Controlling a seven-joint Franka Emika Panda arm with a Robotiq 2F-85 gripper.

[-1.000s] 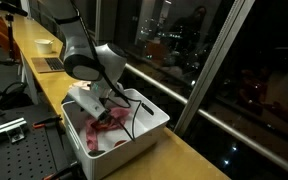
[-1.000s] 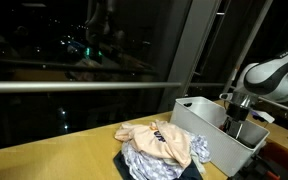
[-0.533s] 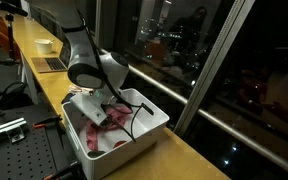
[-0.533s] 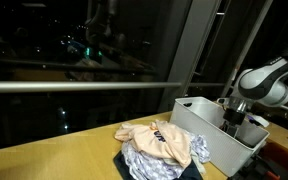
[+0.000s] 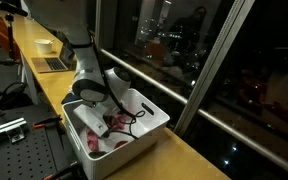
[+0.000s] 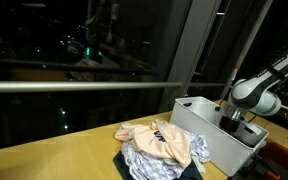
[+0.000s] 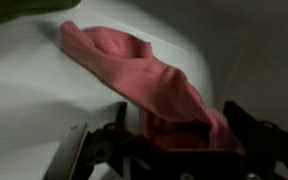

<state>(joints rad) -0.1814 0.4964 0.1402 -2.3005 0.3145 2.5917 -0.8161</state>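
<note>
Hovering gripper in white bin, jaws spread over pink cloth (I've no grip yet); clothes pile lies outside.

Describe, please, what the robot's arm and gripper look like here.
The arm has rounded white-grey links with dark joint bands. The gripper is black and blocky; in the wrist view one finger looks pale grey metal. A thin black cable loops near the wrist.

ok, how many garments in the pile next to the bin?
3 visible in an exterior view: a peach garment on top, a pale patterned garment under it, and a dark garment at the bottom. More may be hidden beneath.
</note>
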